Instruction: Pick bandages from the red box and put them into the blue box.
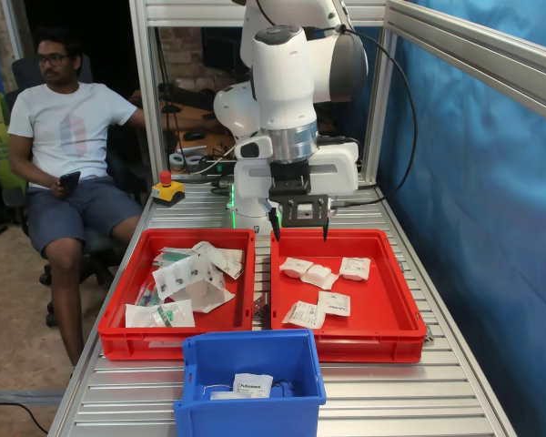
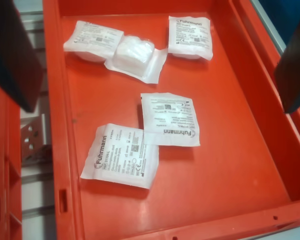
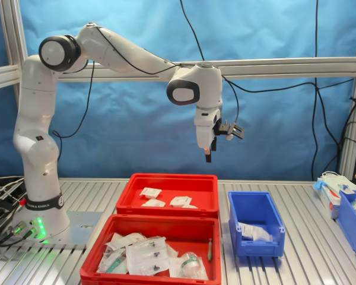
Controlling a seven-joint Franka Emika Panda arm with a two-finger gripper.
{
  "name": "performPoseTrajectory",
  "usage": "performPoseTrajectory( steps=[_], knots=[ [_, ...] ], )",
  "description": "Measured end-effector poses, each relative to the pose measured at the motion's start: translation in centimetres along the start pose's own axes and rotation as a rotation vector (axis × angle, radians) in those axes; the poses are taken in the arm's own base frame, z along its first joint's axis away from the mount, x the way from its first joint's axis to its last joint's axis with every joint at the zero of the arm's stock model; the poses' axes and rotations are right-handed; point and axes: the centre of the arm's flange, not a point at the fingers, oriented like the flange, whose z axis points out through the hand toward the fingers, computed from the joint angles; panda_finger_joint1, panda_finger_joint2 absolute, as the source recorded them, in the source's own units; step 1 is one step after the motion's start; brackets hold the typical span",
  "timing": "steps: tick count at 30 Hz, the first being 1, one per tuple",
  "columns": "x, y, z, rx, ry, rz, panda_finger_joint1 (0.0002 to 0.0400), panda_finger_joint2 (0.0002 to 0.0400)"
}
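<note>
Wrist view shows five bandages lying loose in the red box (one already sits in the blue box). Tool hovers above, fingers wide and empty; next, I judge, descend onto one packet.
</note>
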Motion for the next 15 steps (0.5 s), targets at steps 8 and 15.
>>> performPoseTrajectory(
  steps=[8, 15],
  knots=[
    [0.2, 0.3, -1.4, -0.014, 0.049, -0.056, 0.0400, 0.0400],
    [0.5, 0.5, -1.7, -0.028, 0.069, -0.093, 0.0400, 0.0400]
  ],
)
